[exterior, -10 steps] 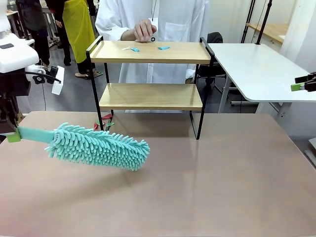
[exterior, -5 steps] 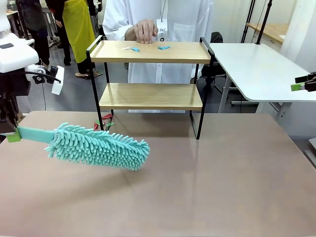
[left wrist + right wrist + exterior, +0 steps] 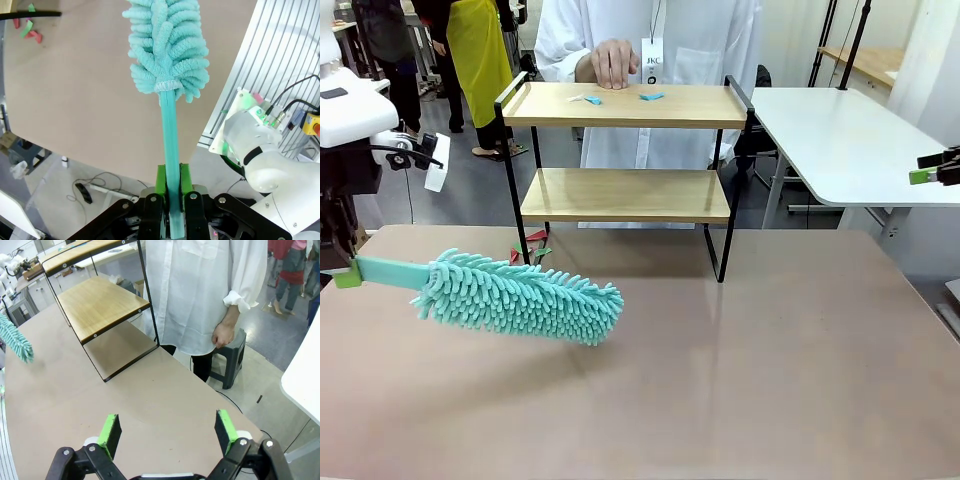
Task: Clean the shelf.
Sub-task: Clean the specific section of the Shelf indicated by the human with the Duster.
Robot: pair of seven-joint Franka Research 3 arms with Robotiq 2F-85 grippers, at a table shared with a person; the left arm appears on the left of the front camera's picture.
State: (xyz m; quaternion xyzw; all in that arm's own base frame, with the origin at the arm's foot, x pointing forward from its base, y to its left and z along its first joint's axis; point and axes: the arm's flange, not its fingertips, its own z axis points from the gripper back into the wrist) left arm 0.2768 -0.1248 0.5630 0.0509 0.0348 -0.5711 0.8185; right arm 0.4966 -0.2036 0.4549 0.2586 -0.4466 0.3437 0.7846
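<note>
Left pincer (image 3: pixel 347 274) is clenched on the very end of the duster (image 3: pixel 520 297) handle, at the table (image 3: pixel 770 350) left edge.

Risks as I see them:
- It's a long lever on a tip grip, so the head may twist or sag in the pads (image 3: pixel 161 176) once I press it on a board.
- The shelf (image 3: pixel 625 195) sits at the table's far edge, left of centre. It looks light, and catching a raised side rail could shove it.
- The blue scraps (image 3: pixel 592 100) lie on the top board, with the person's hand (image 3: pixel 613 62) right at its far rim. A fast sweep could hit the fingers or fling scraps off the far side.
- The red and green scraps (image 3: pixel 532 245) by the shelf's left leg are easy to miss.

Pose: the left arm is low, with the handle near level and pointing right. The head is over the table's left half, well short of the shelf. The right pincer (image 3: pixel 168 432) is released with nothing between the jaws, parked off the right edge and aimed inward.
</note>
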